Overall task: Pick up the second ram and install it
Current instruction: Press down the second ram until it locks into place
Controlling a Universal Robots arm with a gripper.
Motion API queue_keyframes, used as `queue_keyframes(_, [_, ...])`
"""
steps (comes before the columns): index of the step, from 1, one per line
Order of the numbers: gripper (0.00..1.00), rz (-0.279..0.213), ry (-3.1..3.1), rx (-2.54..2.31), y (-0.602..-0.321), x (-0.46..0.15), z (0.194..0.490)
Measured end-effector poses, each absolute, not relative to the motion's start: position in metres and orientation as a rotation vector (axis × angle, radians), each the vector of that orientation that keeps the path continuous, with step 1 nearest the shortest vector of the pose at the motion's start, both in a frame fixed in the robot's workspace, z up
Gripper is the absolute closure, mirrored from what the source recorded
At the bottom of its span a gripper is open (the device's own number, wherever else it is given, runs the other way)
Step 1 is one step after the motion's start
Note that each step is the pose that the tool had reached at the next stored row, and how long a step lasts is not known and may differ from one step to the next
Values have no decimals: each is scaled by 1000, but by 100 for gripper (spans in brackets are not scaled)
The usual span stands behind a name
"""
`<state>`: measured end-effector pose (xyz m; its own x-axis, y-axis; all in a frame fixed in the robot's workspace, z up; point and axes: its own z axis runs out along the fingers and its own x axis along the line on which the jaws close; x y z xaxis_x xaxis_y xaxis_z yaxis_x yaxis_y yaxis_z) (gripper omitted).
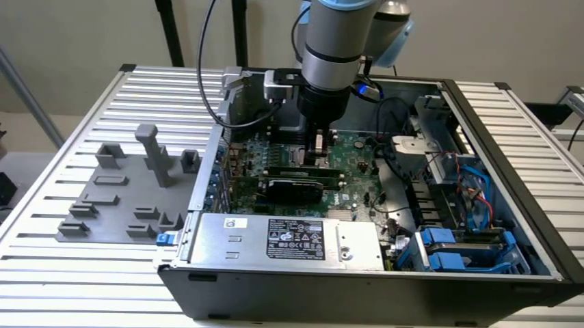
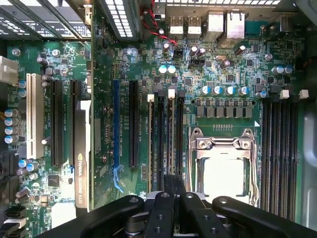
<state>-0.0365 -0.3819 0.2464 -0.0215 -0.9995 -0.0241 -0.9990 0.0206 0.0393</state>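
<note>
The gripper (image 2: 170, 198) has its fingers pinched together on the thin edge of the second ram (image 2: 170, 144), held upright over the memory slots at about nine o'clock of the processor socket (image 2: 221, 163). By my reading, seating is in hand; pressing down calls for exact alignment with the motherboard (image 2: 99, 69) slot.

Lab bench: robot arm (image 1: 333, 41) over open computer case (image 1: 365, 273).

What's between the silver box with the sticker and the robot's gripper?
In the exterior view, a black card stands between the silver box and the gripper.
</note>
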Motion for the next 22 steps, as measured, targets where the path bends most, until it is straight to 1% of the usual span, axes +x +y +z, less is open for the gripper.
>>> queue_keyframes(5, [89,-69,-2238,2191,-382,-37,246])
queue_keyframes(18, [89,-66,-2238,2192,-380,-39,226])
queue_keyframes(20, [89,-66,-2239,2192,-380,-39,225])
queue_keyframes(22, [89,-67,-2240,2193,-380,-39,232])
